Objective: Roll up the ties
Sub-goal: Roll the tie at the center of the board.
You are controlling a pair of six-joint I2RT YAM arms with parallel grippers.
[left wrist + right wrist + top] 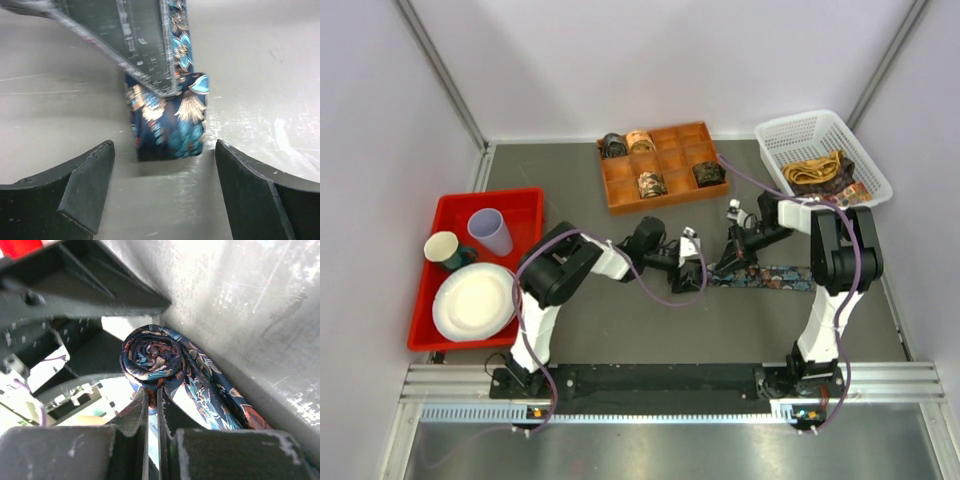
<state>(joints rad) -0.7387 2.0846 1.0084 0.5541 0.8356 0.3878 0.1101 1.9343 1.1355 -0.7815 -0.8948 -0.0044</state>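
I have the left arm stretched low across the table point(620, 320), with the left gripper point(164, 150) spread wide, facing the tie point(170, 125) without touching it. The right gripper point(151, 395) angles down, pinched on the tie's coiled end. Overhead, the grippers crowd that coil and it's hard to make out. Only the flat tail shows.

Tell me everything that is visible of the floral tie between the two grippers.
The tie is a narrow band of shiny, woven-looking fabric, dark navy with blue, gold and reddish flowers. One end is wound into a small tight coil. The rest lies flat on the grey table, running toward the right arm's side. The right gripper is shut on the coil's outer edge. The left gripper is open, with one finger on either side of the coil, not touching it.
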